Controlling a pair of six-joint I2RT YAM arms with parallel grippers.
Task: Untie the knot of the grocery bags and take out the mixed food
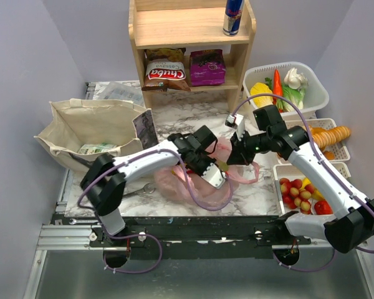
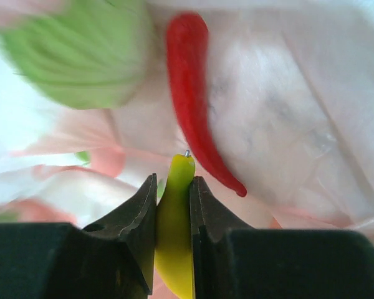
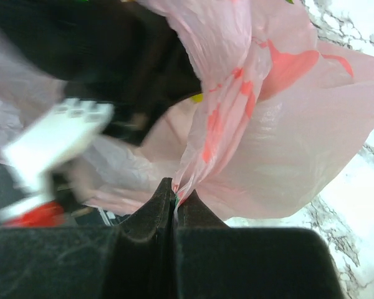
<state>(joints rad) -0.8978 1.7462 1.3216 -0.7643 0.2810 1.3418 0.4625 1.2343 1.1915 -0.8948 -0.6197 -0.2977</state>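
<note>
Yellow piece: a slim yellow-green item [image 2: 174,218], probably the banana of the mixed food. It sits inside the pink bag, upright between the fingers of your left tool.
Left tool [image 2: 173,187]: clamped on the yellow piece, one finger flat on each side. The tip with its small stalk shows just past the fingertips.
Neighbours in the bag: the red pepper [image 2: 190,93] lies just beside the yellow piece and apart from the fingers. The green round fruit [image 2: 81,50] is farther off and blurred.
Pink bag [image 1: 193,184]: lies on the marble table [image 1: 262,187] between your two arms, with its mouth open. No knot can be made out.
Right tool [image 3: 174,190]: pressed together on a fold of the bag's pink film, holding the rim up.
Step in hand: judged to be drawing the yellow piece out through the mouth.
Doing it well:
- Pull back along the line of the fingers, and slowly. The hold is near one end, so the piece may pivot or slip.
- Hold your right tool steady with the rim raised, so the film does not drape over the left tool.
- Watch that the pepper is not dragged along.
</note>
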